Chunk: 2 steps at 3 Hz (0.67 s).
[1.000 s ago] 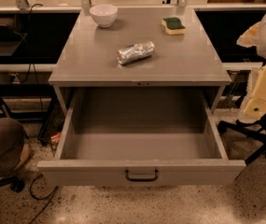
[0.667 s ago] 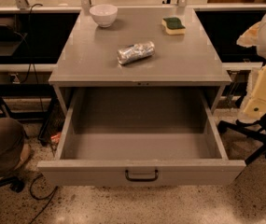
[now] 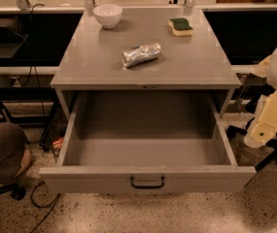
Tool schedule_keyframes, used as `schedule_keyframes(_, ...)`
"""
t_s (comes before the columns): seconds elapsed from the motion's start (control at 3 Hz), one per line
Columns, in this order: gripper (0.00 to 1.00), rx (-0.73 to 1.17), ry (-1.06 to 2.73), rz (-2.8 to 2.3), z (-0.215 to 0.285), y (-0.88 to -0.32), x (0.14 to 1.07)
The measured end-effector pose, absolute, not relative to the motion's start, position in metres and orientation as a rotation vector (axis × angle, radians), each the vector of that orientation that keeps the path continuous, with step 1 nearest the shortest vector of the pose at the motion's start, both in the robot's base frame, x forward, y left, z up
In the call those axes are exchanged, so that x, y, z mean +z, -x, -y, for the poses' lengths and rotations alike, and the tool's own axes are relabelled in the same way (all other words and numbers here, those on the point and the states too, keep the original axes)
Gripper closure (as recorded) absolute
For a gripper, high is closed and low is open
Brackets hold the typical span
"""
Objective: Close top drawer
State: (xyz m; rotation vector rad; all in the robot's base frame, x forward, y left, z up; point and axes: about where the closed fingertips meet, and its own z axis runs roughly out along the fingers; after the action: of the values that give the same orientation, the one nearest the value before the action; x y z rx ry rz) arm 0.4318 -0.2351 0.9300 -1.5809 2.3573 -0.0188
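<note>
The top drawer is a wide, deep grey metal drawer under the grey cabinet top. It is pulled far out toward the camera and its inside is empty. Its flat front panel carries one small dark loop handle at the middle. No other drawers show. Of my arm, only white and cream segments show at the right edge, level with the drawer's right side and apart from it. My gripper is among them.
On the cabinet top stand a white bowl, a green and yellow sponge and a silver can lying on its side. A person's leg in brown trousers is at the left, with cables on the speckled floor. A dark chair base is at the right.
</note>
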Motion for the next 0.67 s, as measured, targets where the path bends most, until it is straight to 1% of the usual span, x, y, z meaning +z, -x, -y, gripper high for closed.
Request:
schedule_keyframes(0.33, 0.00, 0.025, 1.502, -2.450, 0.2437, -0.4232, 0.8904)
schedule_keyframes(0.67, 0.00, 0.032, 1.495, -2.466, 0.2444, -0.4203, 0.8832)
